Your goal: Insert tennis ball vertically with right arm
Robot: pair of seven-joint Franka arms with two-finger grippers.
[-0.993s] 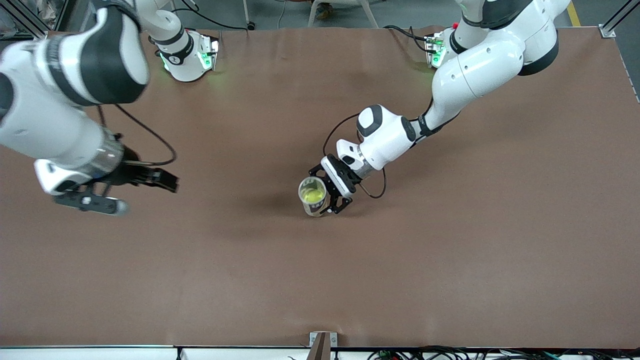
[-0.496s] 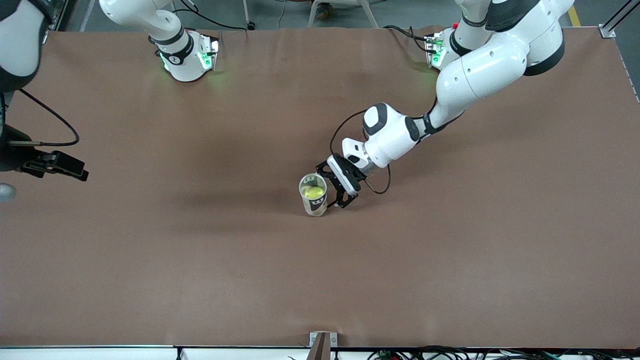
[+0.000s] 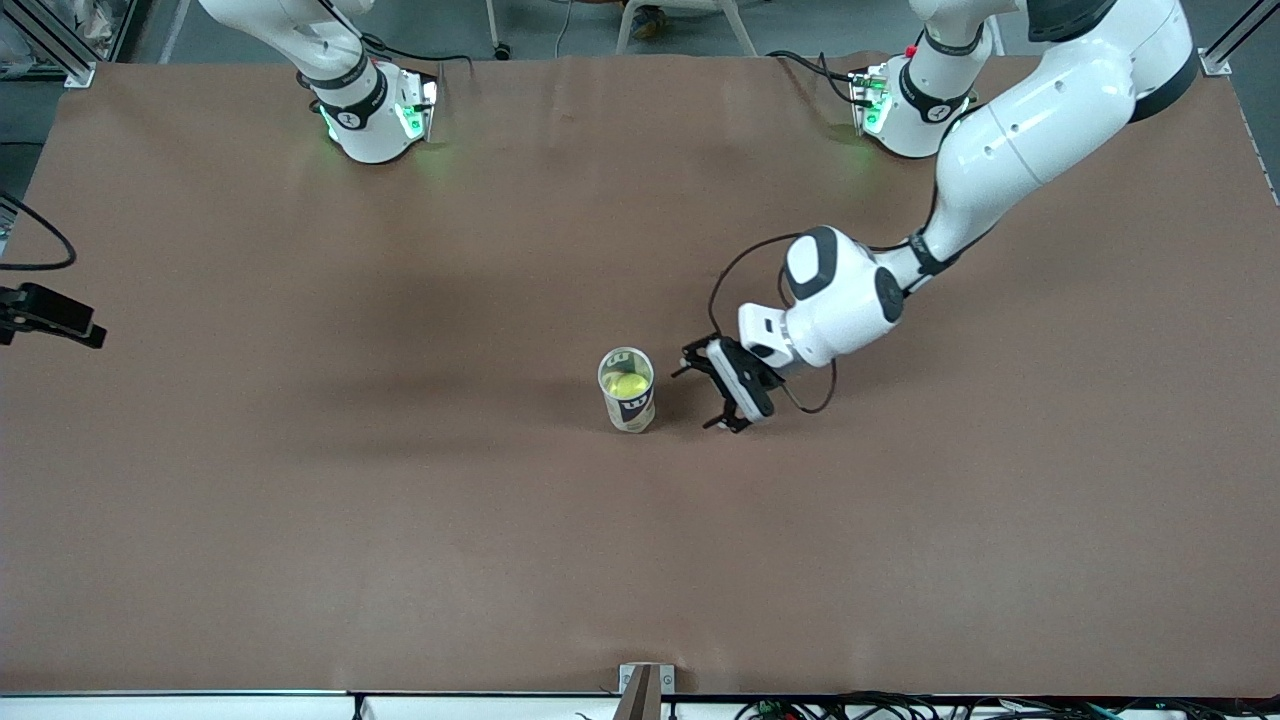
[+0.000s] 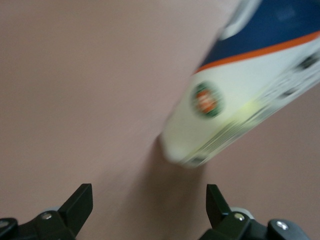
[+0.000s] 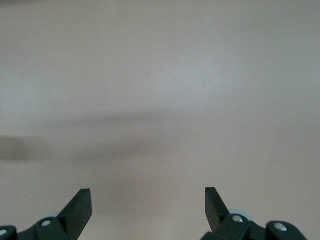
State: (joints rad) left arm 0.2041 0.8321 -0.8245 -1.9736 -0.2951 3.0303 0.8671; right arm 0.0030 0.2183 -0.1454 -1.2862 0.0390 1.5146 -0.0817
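A clear tennis ball can (image 3: 627, 390) stands upright on the brown table (image 3: 400, 520) near the middle, its mouth open upward, with a yellow-green tennis ball (image 3: 628, 385) resting inside it. The can carries a dark band with white lettering; in the left wrist view its wall (image 4: 235, 110) shows cream with a navy band, an orange stripe and a round green and orange emblem. Just beside the can, toward the left arm's end of the table, the left gripper (image 3: 722, 392) hangs low over the table with its jaws spread wide and nothing between them, apart from the can. The right gripper (image 5: 148, 207) is also spread wide and empty, over bare table; in the front view only a black part of the right arm (image 3: 45, 315) shows at the edge of the right arm's end of the table.
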